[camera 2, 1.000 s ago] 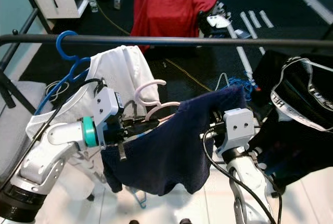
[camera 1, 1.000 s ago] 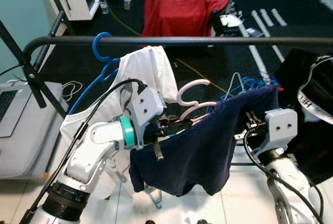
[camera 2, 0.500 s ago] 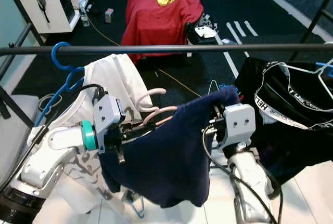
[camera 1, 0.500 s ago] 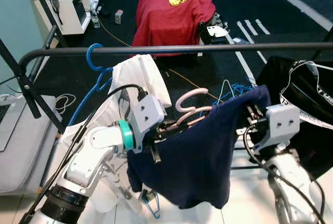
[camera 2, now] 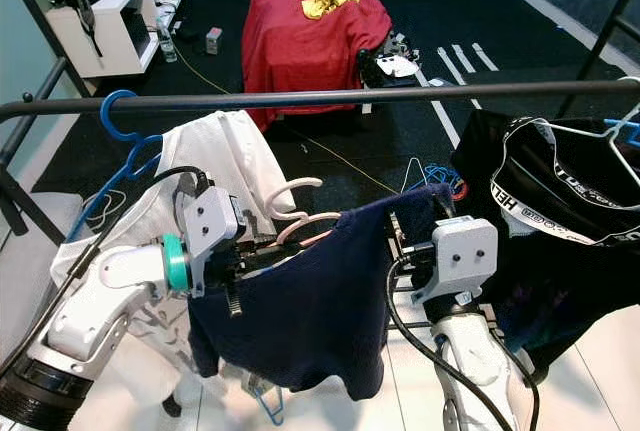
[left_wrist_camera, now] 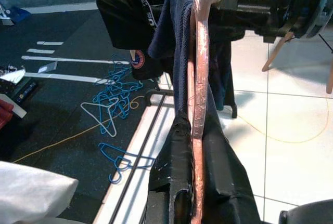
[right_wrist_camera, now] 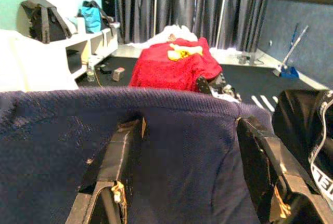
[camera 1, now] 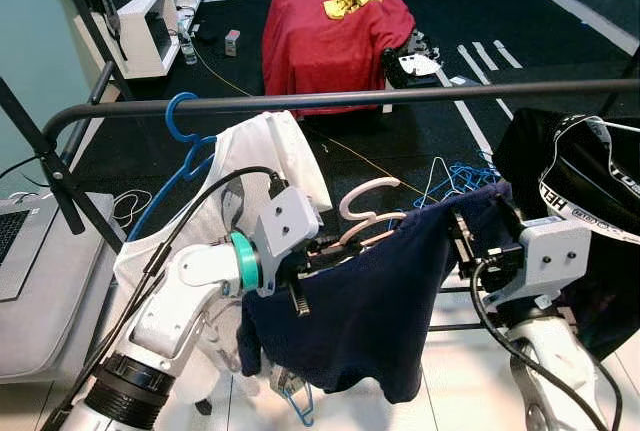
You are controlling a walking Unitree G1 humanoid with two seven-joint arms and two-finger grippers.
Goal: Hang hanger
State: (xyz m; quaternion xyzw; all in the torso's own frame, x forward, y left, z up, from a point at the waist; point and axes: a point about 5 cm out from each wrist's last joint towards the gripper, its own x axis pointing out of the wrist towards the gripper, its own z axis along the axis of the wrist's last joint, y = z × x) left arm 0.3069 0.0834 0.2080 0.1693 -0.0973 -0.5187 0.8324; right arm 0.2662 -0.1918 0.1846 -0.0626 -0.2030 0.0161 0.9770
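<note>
A pink hanger [camera 1: 366,197] carries a navy garment [camera 1: 355,316] below the black rail [camera 1: 350,99]; its hook is free of the rail. My left gripper [camera 1: 316,257] is shut on the hanger's left end. In the left wrist view the pink bar [left_wrist_camera: 199,104] runs out from between the fingers, with navy cloth alongside. My right gripper [camera 1: 464,241] is at the garment's right shoulder. In the right wrist view its two fingers [right_wrist_camera: 118,164] stand wide apart and open, with the navy cloth [right_wrist_camera: 187,146] draped between them.
A white shirt [camera 1: 265,166] on a blue hanger [camera 1: 185,116] hangs at the rail's left. A black garment [camera 1: 590,186] on a white hanger hangs at the right. Loose hangers [camera 1: 450,171] lie on the dark floor, with a red-covered object [camera 1: 335,16] beyond. The rack's slanted leg [camera 1: 40,156] stands at left.
The camera has tilted up, so the rail sits lower in the picture. My right gripper is slightly higher relative to the rail. My left gripper's hold is unchanged.
</note>
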